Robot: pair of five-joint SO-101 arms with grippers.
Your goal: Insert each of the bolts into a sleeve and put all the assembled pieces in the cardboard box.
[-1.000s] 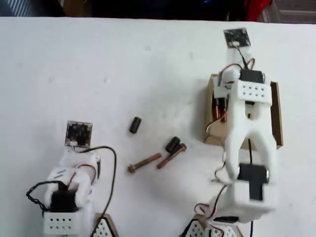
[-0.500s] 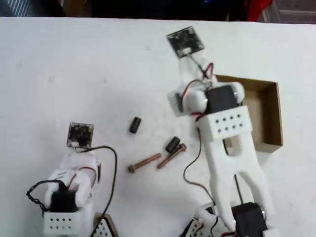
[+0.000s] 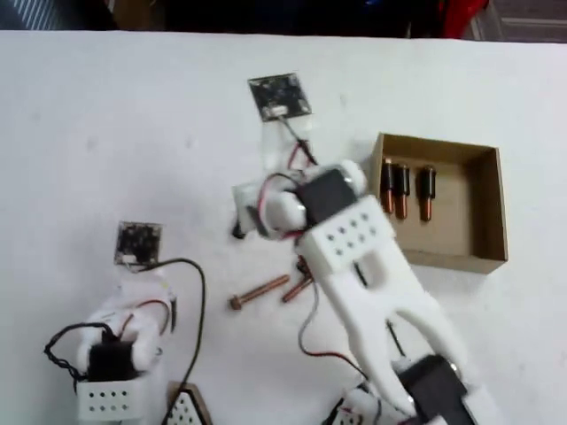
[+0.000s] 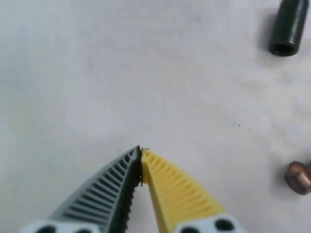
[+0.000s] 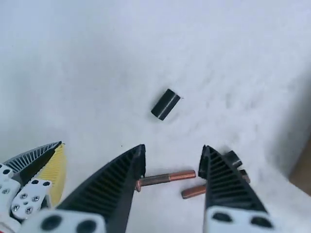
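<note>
- The right arm is swinging away from the cardboard box point(image 3: 493, 205) and is now reaching over the middle of the table point(image 3: 133, 106), above the loose parts.
- With the arm gone, the box is showing three assembled pieces point(image 3: 401, 190) lying side by side inside it, so that share of the task looks done.
- The right gripper point(image 5: 172, 150) is hanging with its fingers spread and nothing between them; judging from this, it is heading for the next pick.
- Two sets are waiting on the table: a loose sleeve point(image 5: 165, 104) lying apart, a bare bolt point(image 3: 260, 292), and the other bolt point(image 5: 194, 191) just beside a second sleeve point(image 5: 232, 158).
- The left gripper point(image 4: 140, 151) is resting low at the near left, its fingers clenched on nothing.
- The second sleeve is sitting half behind a right finger, so whether its bolt is touching it is hard to tell.
- In the high view the arm is covering most of that pair and part of the loose sleeve.
</note>
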